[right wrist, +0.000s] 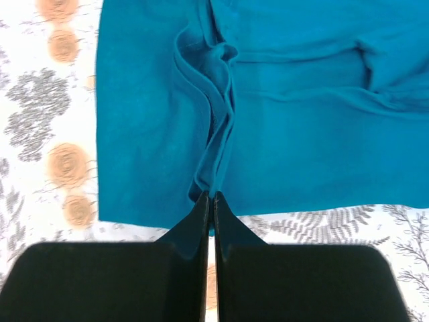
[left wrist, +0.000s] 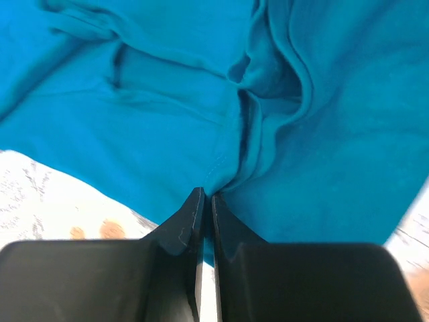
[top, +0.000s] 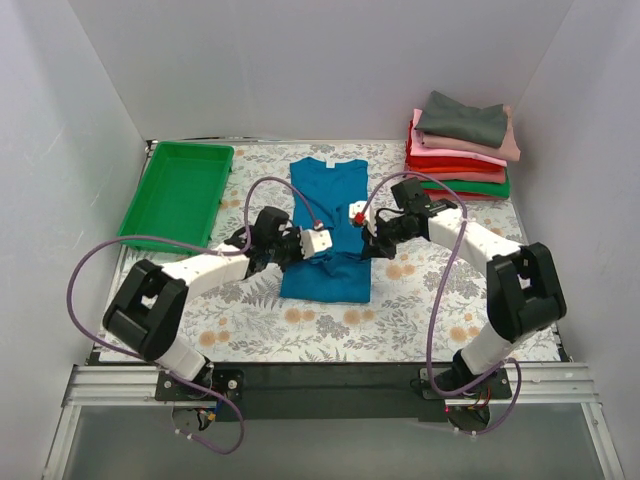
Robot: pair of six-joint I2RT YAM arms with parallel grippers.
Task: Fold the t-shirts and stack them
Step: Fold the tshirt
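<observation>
A teal-blue t-shirt lies in the middle of the table with its collar toward the back. Its sides are folded in, making a long narrow strip. My left gripper is shut on a pinch of the teal-blue t-shirt at its left side, and the cloth puckers into the fingertips. My right gripper is shut on a fold of the teal-blue t-shirt at its right side. Both hold the cloth slightly lifted at mid-length. A stack of folded t-shirts, grey on top over pink, red and green, sits at the back right.
A green plastic tray stands at the back left of the table. The table wears a floral cloth. White walls close in the back and both sides.
</observation>
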